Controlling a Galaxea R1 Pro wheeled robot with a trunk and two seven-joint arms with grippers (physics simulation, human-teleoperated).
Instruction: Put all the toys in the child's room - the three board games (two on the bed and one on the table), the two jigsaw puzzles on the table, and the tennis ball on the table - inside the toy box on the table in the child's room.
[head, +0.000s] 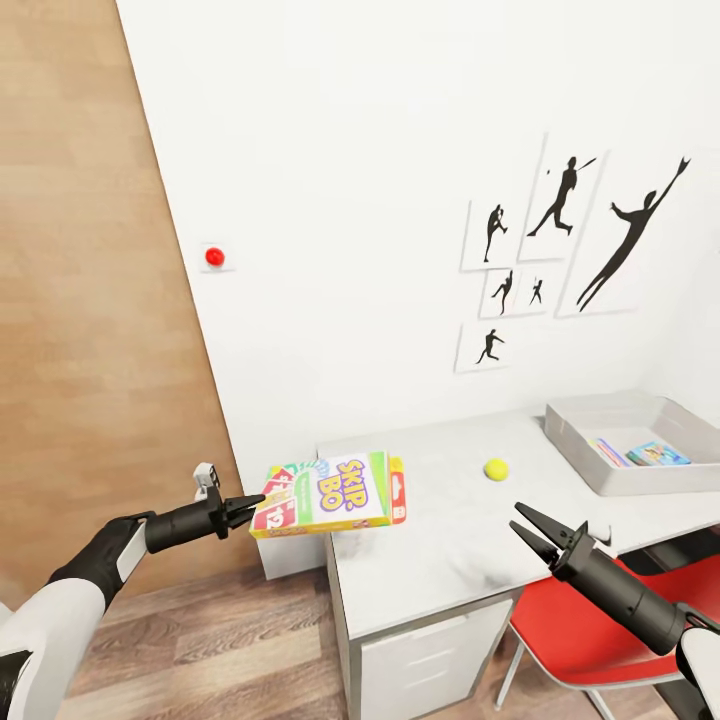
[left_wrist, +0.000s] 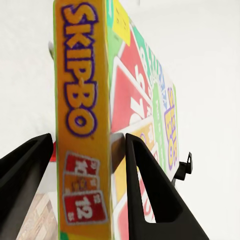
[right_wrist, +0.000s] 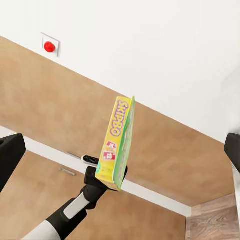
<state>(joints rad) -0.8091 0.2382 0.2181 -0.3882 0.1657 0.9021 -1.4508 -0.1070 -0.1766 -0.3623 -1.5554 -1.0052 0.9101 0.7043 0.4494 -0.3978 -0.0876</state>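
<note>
The left arm reaches forward from the near left, its white upper part giving way to a black forearm that lies nearly level. The left gripper (head: 258, 503) is clamped on the near edge of the Skip-Bo box (head: 335, 494), one finger (left_wrist: 150, 190) on each broad face, holding it in the air. The right arm rises from the near right corner, angled up toward the left. The right gripper (head: 525, 525) has its fingers spread apart, holding nothing.
</note>
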